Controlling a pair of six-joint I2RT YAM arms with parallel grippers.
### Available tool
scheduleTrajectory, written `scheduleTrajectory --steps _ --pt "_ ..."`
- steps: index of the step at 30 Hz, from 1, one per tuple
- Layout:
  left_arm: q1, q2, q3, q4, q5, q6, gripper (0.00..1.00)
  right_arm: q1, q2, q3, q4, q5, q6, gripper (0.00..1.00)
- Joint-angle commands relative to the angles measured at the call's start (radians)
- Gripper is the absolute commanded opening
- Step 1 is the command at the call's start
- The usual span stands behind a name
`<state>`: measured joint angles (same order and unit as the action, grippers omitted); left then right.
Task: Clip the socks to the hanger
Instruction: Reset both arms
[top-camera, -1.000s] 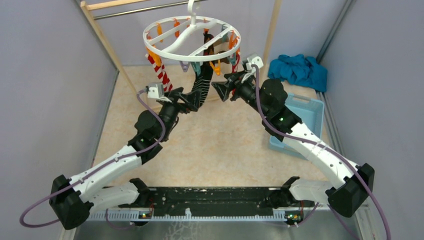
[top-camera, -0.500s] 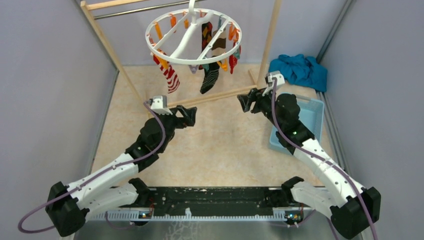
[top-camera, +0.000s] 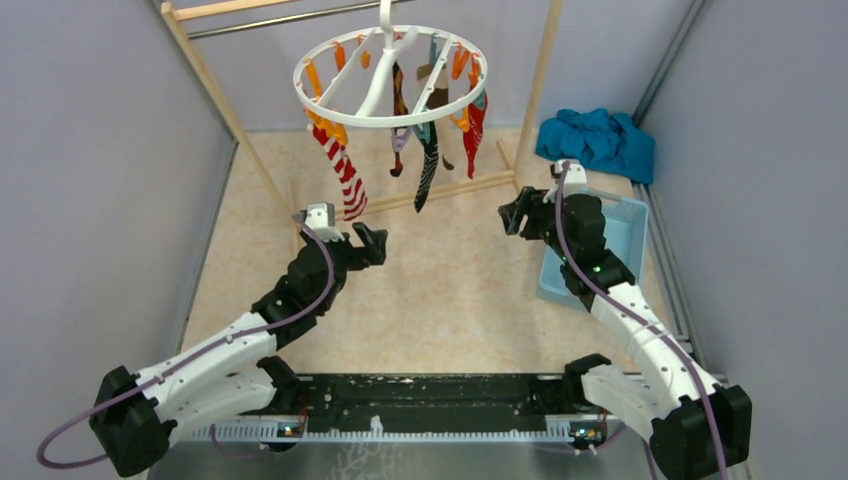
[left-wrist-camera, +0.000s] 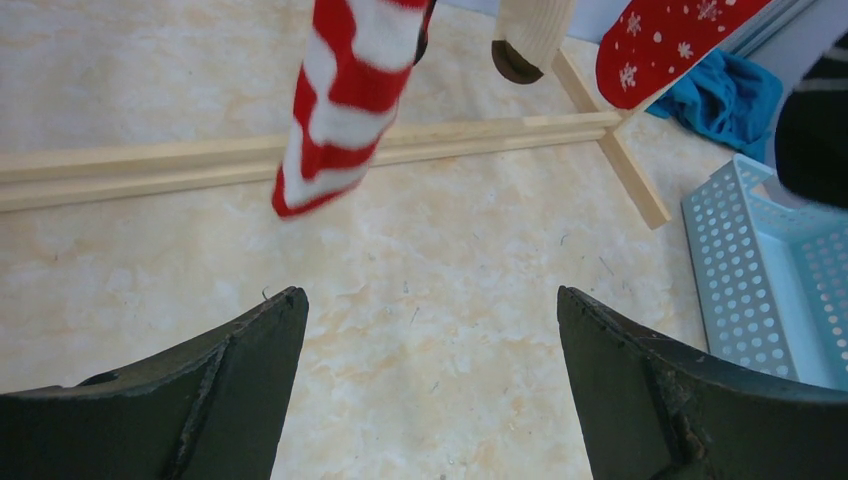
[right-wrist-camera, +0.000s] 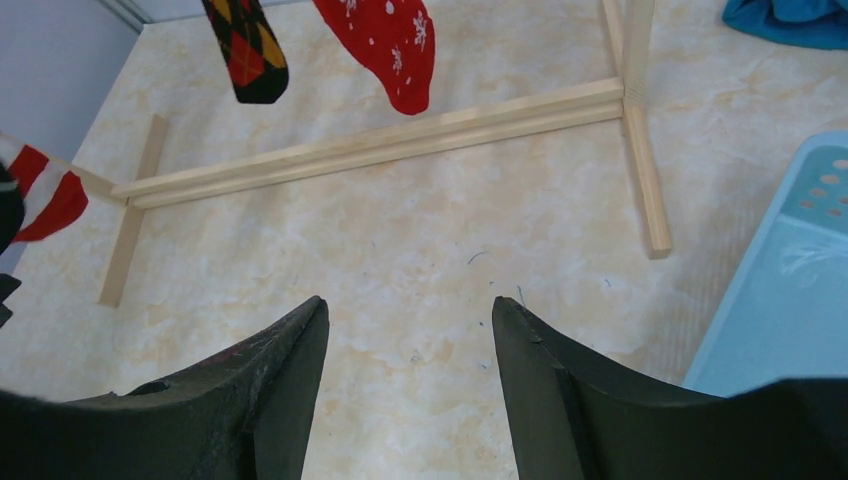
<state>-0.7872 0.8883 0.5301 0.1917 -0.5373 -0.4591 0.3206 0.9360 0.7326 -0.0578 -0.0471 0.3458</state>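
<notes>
Beige floor (left-wrist-camera: 420, 330) beneath socks (left-wrist-camera: 340, 100) whose tops are cropped.

The top camera looked down from above and behind both arm bases (top-camera: 270, 385) over the whole bench (top-camera: 440, 290). Each wrist camera sat close over it, facing forward; both shared the rack's base bar (left-wrist-camera: 450, 140) and, seemingly, a red snowflake sock (right-wrist-camera: 385, 45).

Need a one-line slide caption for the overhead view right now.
Socks hang from the round hanger; left pincer and right pincer hover open and empty below.
</notes>
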Motion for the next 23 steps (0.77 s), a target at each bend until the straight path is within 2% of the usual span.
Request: scheduleTrajectory --steps 1,9,15,23 --pt "0.002 0.008 -0.027 -0.027 -0.006 -0.054 0.98 -0.012 -0.006 0.021 0.001 -0.016 0.017 0.61" --pt "0.003 0.107 0.092 -0.131 -0.01 -0.117 0.98 -0.024 -0.024 -0.027 0.011 -0.041 0.046 0.61" --pt "0.002 0.107 0.083 -0.1 0.023 -0.104 0.98 -0.025 -0.019 -0.032 -0.005 -0.033 0.048 0.61" --pt "0.002 0.102 0.121 -0.213 -0.063 -0.14 0.98 -0.04 -0.01 -0.043 -0.002 -0.019 0.043 0.61"
